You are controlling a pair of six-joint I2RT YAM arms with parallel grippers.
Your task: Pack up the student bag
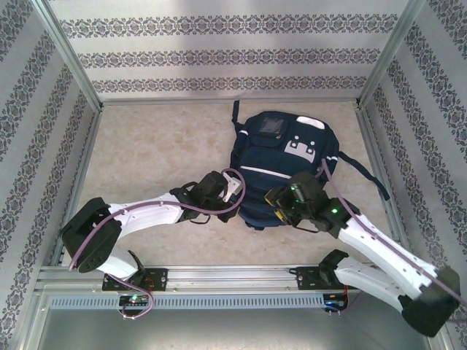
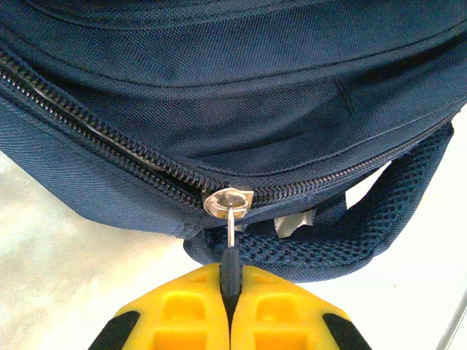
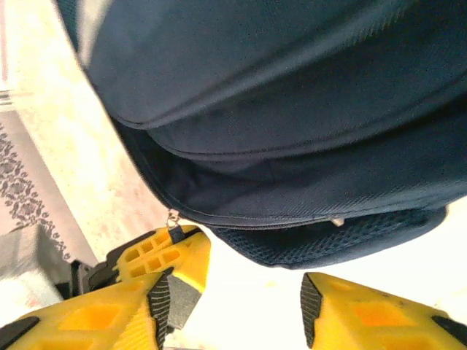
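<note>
The student bag (image 1: 284,164), navy with white stripes and buckle patches, lies flat on the table right of centre. My left gripper (image 1: 235,191) is at its near left edge. In the left wrist view the left gripper (image 2: 231,292) is shut on the dark tab of the zipper pull (image 2: 231,259), which hangs from the silver slider (image 2: 228,201) on the bag's (image 2: 241,95) zipper. My right gripper (image 3: 235,302) stands open with nothing between its pads, just short of the bag's (image 3: 292,109) near edge. The left gripper's yellow fingers (image 3: 157,251) also show there, holding the pull.
A mesh-padded strap (image 2: 328,240) lies under the bag's edge. Another dark strap (image 1: 368,171) trails off to the right. Patterned walls and metal frame posts (image 1: 69,55) enclose the beige table (image 1: 146,153), with free room on its left half.
</note>
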